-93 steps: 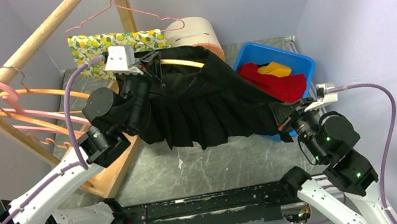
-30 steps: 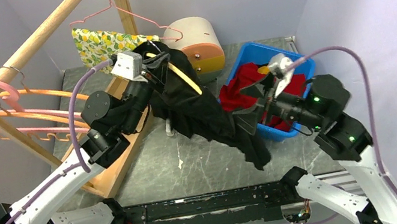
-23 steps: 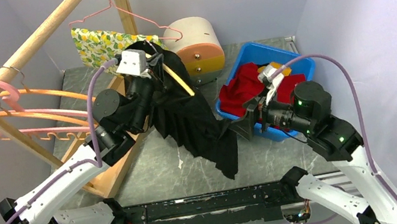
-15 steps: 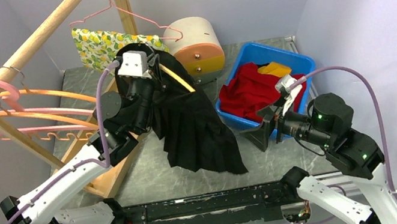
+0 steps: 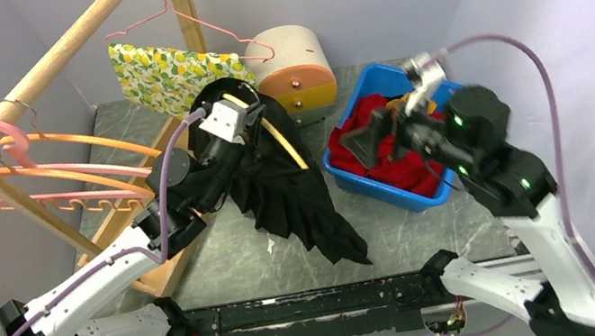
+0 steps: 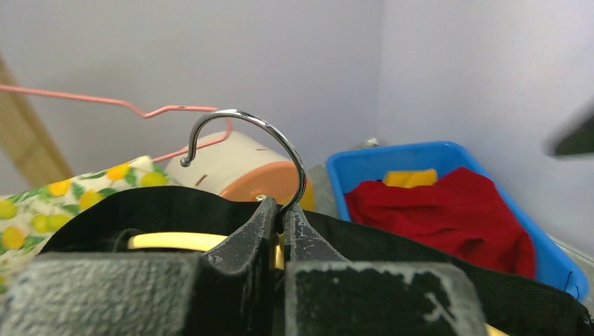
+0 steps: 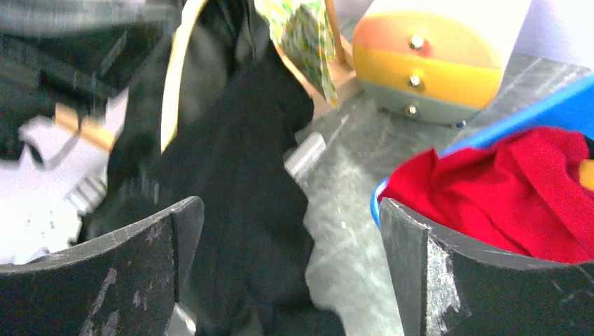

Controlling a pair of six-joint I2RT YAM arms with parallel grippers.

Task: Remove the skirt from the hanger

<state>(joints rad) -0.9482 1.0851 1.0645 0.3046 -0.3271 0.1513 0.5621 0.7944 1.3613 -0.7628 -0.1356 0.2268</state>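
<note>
The black skirt [image 5: 289, 192] hangs loose from a yellow hanger [image 5: 286, 140], its hem trailing on the table. My left gripper [image 5: 246, 118] is shut on the hanger's metal hook [image 6: 280, 140], just above the skirt's waistband [image 6: 420, 252]; in the left wrist view the jaws [image 6: 282, 224] pinch the wire. My right gripper [image 5: 376, 138] is open and holds nothing, raised over the blue bin to the right of the skirt. In the right wrist view the skirt [image 7: 238, 175] and the hanger bar [image 7: 175, 91] lie ahead, apart from the wide fingers [image 7: 291, 231].
A blue bin [image 5: 380, 189] holds red clothes [image 5: 367, 115] at the right. A wooden rack [image 5: 33, 80] on the left carries pink and orange hangers [image 5: 22, 178] and a lemon-print cloth [image 5: 158, 68]. A small drawer box [image 5: 295, 63] stands at the back.
The skirt, earlier stretched toward the right arm, now hangs slack from the hanger. My right gripper has swung away from it and risen over the bin. The left gripper shifted the hanger slightly right.
</note>
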